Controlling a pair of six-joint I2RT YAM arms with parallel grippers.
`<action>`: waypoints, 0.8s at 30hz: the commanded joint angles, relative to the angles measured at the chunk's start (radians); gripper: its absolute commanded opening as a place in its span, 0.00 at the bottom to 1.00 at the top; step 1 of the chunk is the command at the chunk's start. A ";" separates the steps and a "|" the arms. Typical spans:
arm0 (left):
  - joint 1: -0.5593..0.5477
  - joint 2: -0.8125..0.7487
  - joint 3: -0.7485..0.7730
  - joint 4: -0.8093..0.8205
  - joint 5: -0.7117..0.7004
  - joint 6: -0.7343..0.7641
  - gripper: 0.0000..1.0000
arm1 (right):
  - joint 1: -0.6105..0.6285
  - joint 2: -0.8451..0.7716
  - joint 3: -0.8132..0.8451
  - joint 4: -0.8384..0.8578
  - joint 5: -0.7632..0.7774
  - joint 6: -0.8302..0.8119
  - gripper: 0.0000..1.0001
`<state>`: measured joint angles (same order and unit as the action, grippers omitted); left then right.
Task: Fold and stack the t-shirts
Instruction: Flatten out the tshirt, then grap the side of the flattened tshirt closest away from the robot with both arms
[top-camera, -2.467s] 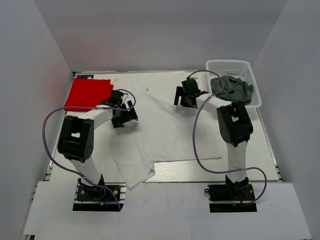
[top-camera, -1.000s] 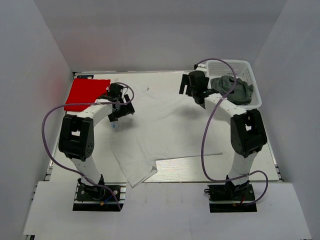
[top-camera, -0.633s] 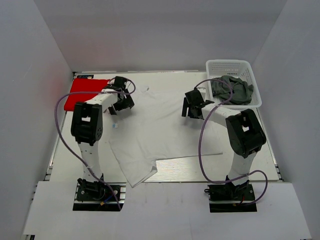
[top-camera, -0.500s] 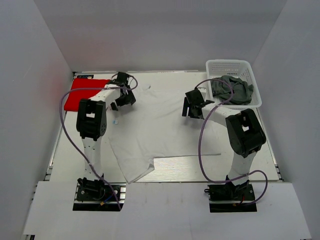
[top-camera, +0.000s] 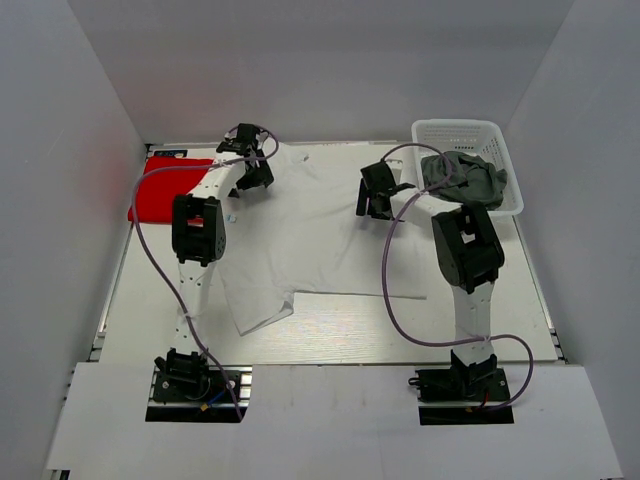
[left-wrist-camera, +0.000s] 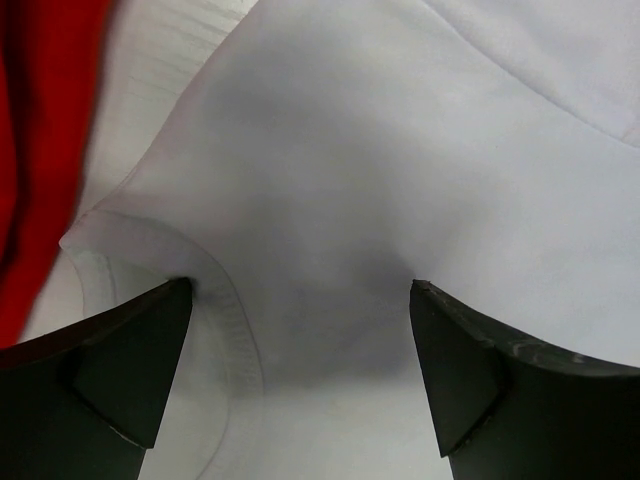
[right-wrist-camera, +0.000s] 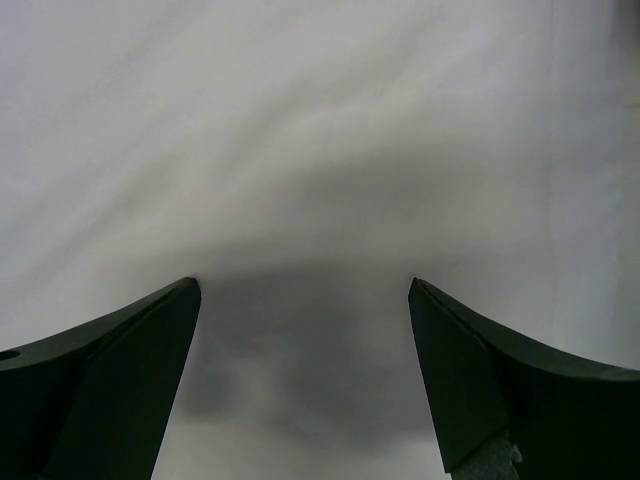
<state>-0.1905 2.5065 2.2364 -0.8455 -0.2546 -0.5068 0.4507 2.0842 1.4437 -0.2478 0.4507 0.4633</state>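
Where the left arm (top-camera: 197, 225) crosses: the red t-shirt (top-camera: 160, 190) is partly hidden.
Wrist views: cloth and some bare table in the left, blurred cloth in the right.
White t-shirt (top-camera: 320, 240): spread flat between the arms, faintly rumpled. One sleeve points near-left. The long axis seems to run left to right.
Grey t-shirt (top-camera: 465, 178): bunched in the basket (top-camera: 455, 128).
Left gripper (top-camera: 252, 165): jaws wide over the white t-shirt's far-left corner.
Right gripper (top-camera: 375, 195): jaws wide above its far-right part.

left end effector (left-wrist-camera: 300, 288) spread wide, right end effector (right-wrist-camera: 303, 285) likewise
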 joint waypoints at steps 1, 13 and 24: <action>0.010 -0.053 0.023 -0.020 0.063 0.023 1.00 | -0.003 -0.024 0.083 -0.028 0.022 -0.041 0.90; -0.012 -0.810 -0.765 0.135 0.193 -0.028 1.00 | 0.020 -0.419 -0.389 0.346 -0.110 -0.072 0.90; -0.029 -1.452 -1.527 0.077 0.325 -0.282 1.00 | 0.009 -0.656 -0.638 0.481 -0.055 0.069 0.90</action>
<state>-0.2188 1.1893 0.7841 -0.7021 0.0196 -0.7044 0.4652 1.4845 0.8284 0.1242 0.3466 0.4812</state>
